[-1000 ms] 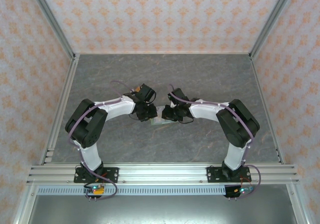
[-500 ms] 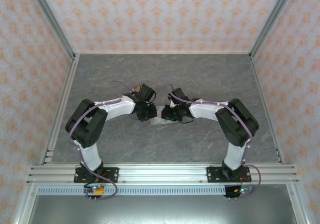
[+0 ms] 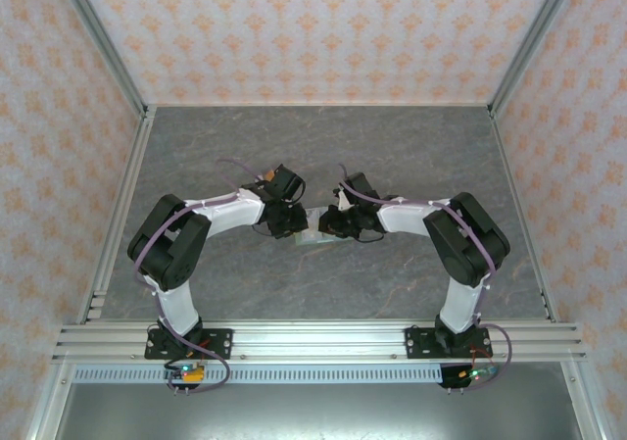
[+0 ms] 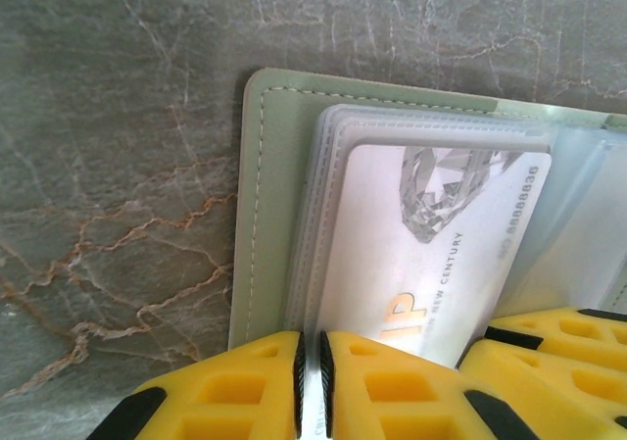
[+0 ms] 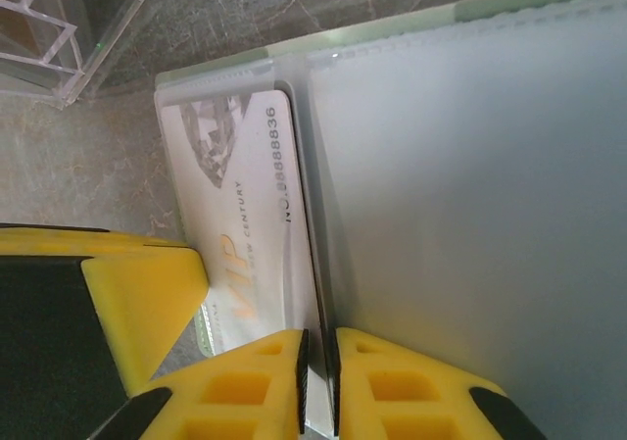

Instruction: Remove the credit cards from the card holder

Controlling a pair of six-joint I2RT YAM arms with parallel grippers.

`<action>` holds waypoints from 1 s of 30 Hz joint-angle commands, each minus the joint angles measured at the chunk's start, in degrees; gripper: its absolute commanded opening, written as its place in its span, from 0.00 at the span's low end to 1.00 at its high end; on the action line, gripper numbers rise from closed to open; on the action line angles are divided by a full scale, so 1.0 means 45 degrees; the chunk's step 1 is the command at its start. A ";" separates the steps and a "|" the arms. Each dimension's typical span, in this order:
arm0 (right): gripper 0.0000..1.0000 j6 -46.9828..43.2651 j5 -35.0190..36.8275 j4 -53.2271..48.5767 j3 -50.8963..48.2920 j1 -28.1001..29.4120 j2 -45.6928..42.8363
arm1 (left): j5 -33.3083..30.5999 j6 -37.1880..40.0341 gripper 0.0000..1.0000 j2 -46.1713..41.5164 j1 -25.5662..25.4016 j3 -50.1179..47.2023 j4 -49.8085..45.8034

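Grey marbled table (image 3: 392, 156) underfoot, orange-patterned walls (image 3: 323, 28) on three sides, a metal rail (image 3: 313, 340) along the near edge where both arms are bolted. Both arms fold elbows-out and swing their wrists inward, meeting nose to nose at mid-table.

Down at the left gripper (image 4: 311, 391): the yellow fingers stand almost together, only a sliver between them, nipped on a thin pale edge at the near end of the card holder (image 4: 265, 215). Whether that is plastic alone or the card's edge too, I can't tell. The green panel runs straight ahead of those fingers and off to their left. The whitish credit card (image 4: 431, 254), printed with a diamond, sits in its clear sleeve (image 4: 328, 166) just ahead and right of them.

Over to the right gripper (image 5: 318, 381): narrow as well, clamped on the thin edge where the card's pocket meets a wide frosted sleeve. The card lies ahead and left of its fingers, the frosted sleeve ahead and right. A clear box (image 5: 59, 38) sits far ahead to its left.

Against a second ago, the right wrist has turned slightly in place. The left arm sits as it was, and the holder stays pinned between them.
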 commanded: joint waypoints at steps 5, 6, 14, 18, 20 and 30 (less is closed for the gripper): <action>0.17 0.0442 -0.1180 0.1941 -0.0223 0.0224 -0.0506 | 0.0238 -0.0301 0.16 0.0462 -0.0087 -0.0385 0.0449; 0.17 0.0521 -0.1171 0.2049 -0.0247 0.0209 -0.0484 | 0.0253 -0.0291 0.16 0.0444 -0.0087 -0.0385 0.0438; 0.13 0.0894 -0.1172 0.2536 -0.0340 0.0202 -0.0466 | 0.0496 -0.0235 0.16 0.0273 -0.0084 -0.0246 0.0473; 0.06 0.0906 -0.0862 0.2277 -0.0350 0.0074 -0.0552 | 0.0502 -0.0083 0.18 -0.0159 -0.0085 -0.0047 0.0335; 0.04 0.0927 -0.0746 0.2218 -0.0451 -0.0025 -0.0631 | 0.0421 0.0001 0.20 -0.0447 -0.0074 0.0042 0.0222; 0.00 0.0724 -0.0083 0.1669 -0.0697 -0.0282 -0.0896 | -0.0294 0.0952 0.21 -0.1187 0.0100 0.0241 -0.0589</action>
